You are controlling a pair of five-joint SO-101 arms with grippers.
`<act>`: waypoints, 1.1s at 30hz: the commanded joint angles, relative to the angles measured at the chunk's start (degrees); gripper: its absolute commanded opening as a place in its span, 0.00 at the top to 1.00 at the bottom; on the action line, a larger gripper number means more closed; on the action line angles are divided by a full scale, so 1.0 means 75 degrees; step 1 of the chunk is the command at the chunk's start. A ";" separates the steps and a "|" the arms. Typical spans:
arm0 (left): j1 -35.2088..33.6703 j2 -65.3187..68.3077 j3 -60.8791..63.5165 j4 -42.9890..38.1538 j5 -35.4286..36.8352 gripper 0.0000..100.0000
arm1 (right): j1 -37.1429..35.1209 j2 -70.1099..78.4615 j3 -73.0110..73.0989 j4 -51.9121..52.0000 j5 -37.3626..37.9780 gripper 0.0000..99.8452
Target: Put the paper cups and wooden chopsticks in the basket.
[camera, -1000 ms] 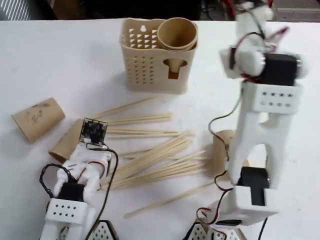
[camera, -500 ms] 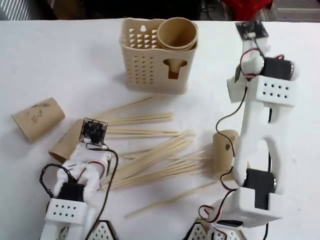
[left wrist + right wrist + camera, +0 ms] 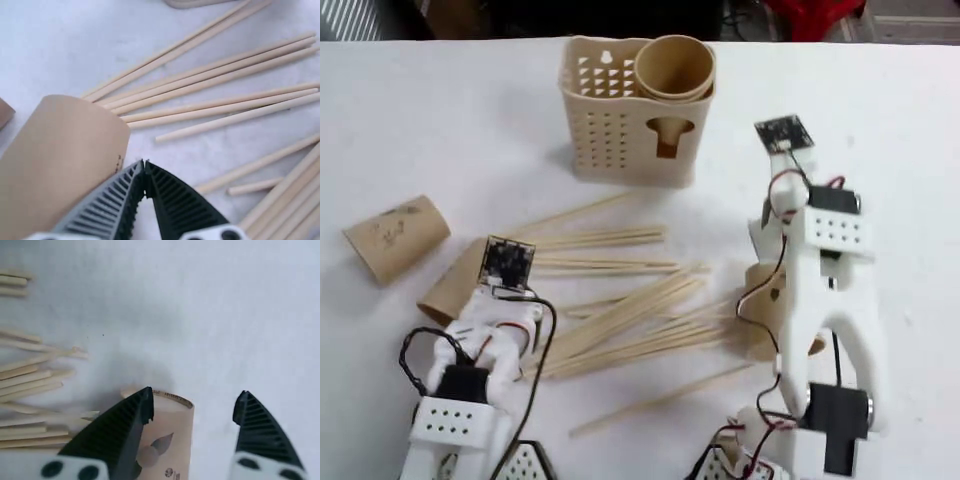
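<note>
While the left tool rests pinched together on nothing, just beside a fallen paper cup, the right tool hangs spread wide above another cup at the tips of the sticks. Wooden chopsticks lie scattered across the tabletop between the two arms. A third cup lies on its side toward the left edge. Farther back stands the basket, with nested cups in one corner.
</note>
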 commanded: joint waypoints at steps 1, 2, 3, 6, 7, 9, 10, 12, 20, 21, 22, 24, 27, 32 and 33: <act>-0.0053 -0.0064 -0.0035 0.0047 0.0035 0.97 | -0.0041 -0.0897 0.0692 -0.0299 0.0129 0.73; -0.0053 -0.0064 -0.0035 0.0047 0.0035 0.97 | -0.0064 -0.1002 0.0856 -0.0299 0.0129 0.73; -0.0053 -0.0064 -0.0035 0.0047 0.0035 0.97 | -0.0076 -0.1096 0.0985 -0.0299 0.0129 0.73; -0.0053 -0.0064 -0.0035 0.0047 0.0035 0.97 | -0.0064 -0.1319 0.1172 -0.0264 0.0129 0.73; -0.0053 -0.0064 -0.0035 0.0047 0.0035 0.97 | -0.0064 -0.1342 0.1184 -0.0240 0.0129 0.73; -0.0053 -0.0064 -0.0035 0.0047 0.0035 0.97 | -0.0064 -0.1342 0.1196 -0.0229 0.0129 0.73; -0.0053 -0.0064 -0.0035 0.0047 0.0035 0.97 | -0.0076 -0.1342 0.1231 -0.0193 0.0105 0.73; -0.0053 -0.0064 -0.0035 0.0047 0.0035 0.97 | -0.0088 -0.1366 0.1360 -0.0147 0.0105 0.73; -0.0053 -0.0064 -0.0035 0.0047 0.0035 0.97 | -0.0088 -0.1389 0.1817 -0.0193 0.0070 0.73; -0.0053 -0.0064 -0.0035 0.0047 0.0035 0.97 | -0.0111 -0.1389 0.1875 -0.0193 0.0070 0.73; -0.0053 -0.0064 -0.0035 0.0047 0.0047 0.97 | -0.0147 -0.1389 0.1899 -0.0193 0.0070 0.73; -0.0053 -0.0064 -0.0035 0.0047 0.0035 0.97 | -0.0193 -0.1377 0.1934 -0.0193 0.0070 0.73; -0.0053 -0.0064 -0.0035 0.0047 0.0035 0.97 | -0.0205 -0.1330 0.1934 -0.0205 0.0070 0.73; -0.0053 -0.0064 -0.0035 0.0047 0.0035 0.97 | -0.0053 -0.1319 0.2215 -0.0967 0.0129 0.73; -0.0053 -0.0064 -0.0035 0.0047 0.0035 0.97 | 0.0041 -0.1319 0.2286 -0.1166 0.0129 0.73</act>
